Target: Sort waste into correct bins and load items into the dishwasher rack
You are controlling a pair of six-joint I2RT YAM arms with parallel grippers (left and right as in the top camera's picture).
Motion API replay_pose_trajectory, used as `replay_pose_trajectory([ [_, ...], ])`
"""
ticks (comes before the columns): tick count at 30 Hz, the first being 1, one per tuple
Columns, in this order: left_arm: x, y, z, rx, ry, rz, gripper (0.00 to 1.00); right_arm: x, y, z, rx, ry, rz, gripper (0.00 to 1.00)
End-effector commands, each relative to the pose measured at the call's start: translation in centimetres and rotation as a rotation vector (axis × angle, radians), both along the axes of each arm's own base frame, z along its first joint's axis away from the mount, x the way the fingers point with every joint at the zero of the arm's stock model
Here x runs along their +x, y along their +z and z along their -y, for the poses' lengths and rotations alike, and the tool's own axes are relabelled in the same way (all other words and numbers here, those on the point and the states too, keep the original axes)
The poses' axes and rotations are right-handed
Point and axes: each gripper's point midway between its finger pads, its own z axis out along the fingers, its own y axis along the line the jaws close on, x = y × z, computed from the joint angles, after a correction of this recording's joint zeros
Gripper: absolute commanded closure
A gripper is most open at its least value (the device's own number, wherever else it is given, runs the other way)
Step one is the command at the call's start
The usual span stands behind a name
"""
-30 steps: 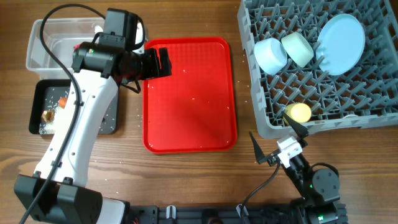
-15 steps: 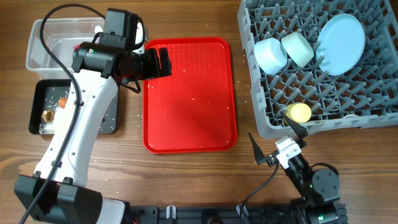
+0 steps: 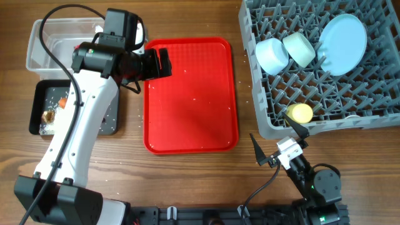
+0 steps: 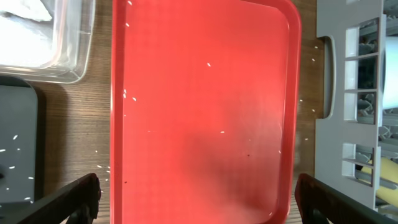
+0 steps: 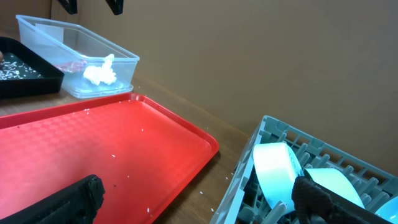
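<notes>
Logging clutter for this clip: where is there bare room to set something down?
The red tray is bare but for rice grains, right of the left gripper. The table in front of it is free. The rack is crowded at the back by a blue bowl, a green bowl and a plate; its front right rows are free.

A red tray (image 3: pixel 190 119) speckled with white rice grains (image 4: pixel 208 64) is pictured on the wood-grained tabletop (image 3: pixel 187 181); at two o'clock, a pale blue plate (image 3: pixel 342 44), pale green bowl (image 3: pixel 300 49) and yellow cup (image 3: pixel 300 113) are framed by a grey rack (image 3: pixel 269 128).
</notes>
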Motion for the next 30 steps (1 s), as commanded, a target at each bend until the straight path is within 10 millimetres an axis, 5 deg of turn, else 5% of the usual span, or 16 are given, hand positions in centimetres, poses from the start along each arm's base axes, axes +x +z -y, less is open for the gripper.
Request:
replay_pose_trajectory([
  [1,0.5,0.0,-0.5,0.019,0.006,0.014,0.00,-0.3,0.3,-0.4,-0.013,0.027,0.025,0.00],
  [9,3.0,5.8,0.0,0.100,-0.200,0.340,0.00,-0.3,0.3,-0.4,-0.013,0.027,0.025,0.00],
  [16,0.8,10.4,-2.3,0.090,-0.132,0.606,0.00,-0.3,0.3,-0.4,-0.013,0.027,0.025,0.00],
  [21,-2.5,9.4,-4.2,0.091,-0.083,0.763,0.00,-0.3,0.3,-0.4,-0.013,0.027,0.025,0.00],
  [30,-9.2,3.6,-6.8,0.083,-0.007,1.008,0.00,-0.3,0.3,-0.4,-0.013,0.027,0.025,0.00],
])
